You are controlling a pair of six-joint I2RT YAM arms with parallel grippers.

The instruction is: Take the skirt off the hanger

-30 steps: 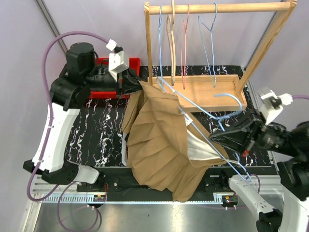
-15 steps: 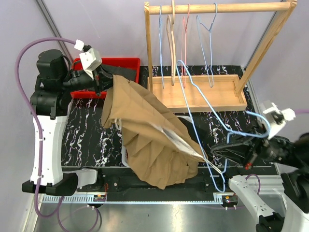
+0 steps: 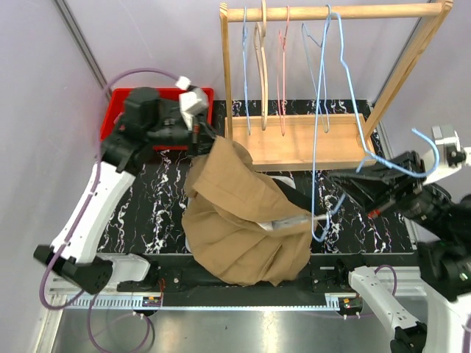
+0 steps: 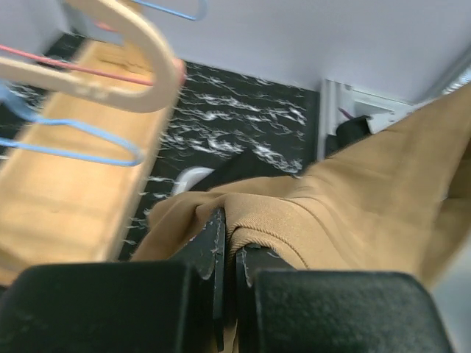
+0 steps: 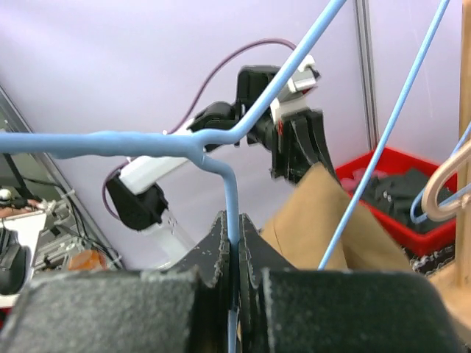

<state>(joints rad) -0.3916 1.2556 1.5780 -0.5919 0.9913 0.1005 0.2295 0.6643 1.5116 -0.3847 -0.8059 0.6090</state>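
The brown skirt (image 3: 239, 220) hangs in a heap from my left gripper (image 3: 210, 140), which is shut on its waistband, and its lower folds hang over the table. The left wrist view shows the cloth (image 4: 353, 198) pinched between the left gripper's (image 4: 229, 229) jaws. My right gripper (image 3: 360, 170) is shut on the neck of the light blue wire hanger (image 3: 318, 132), held high and nearly upright. The wire (image 5: 229, 184) runs straight into the shut right gripper (image 5: 235, 229). The hanger's lowest corner sits at the skirt's right edge, still caught in the cloth.
A wooden rack (image 3: 331, 12) with several empty hangers stands at the back on its wooden base (image 3: 294, 143). A red bin (image 3: 118, 110) of dark clothes sits at the back left, behind the left arm. The black marbled table (image 3: 147, 206) shows on either side of the skirt.
My right gripper swung the hanger up to near vertical and moved back right. My left gripper carried the waistband lower. The skirt still hangs between my left gripper and the hanger's lower corner.
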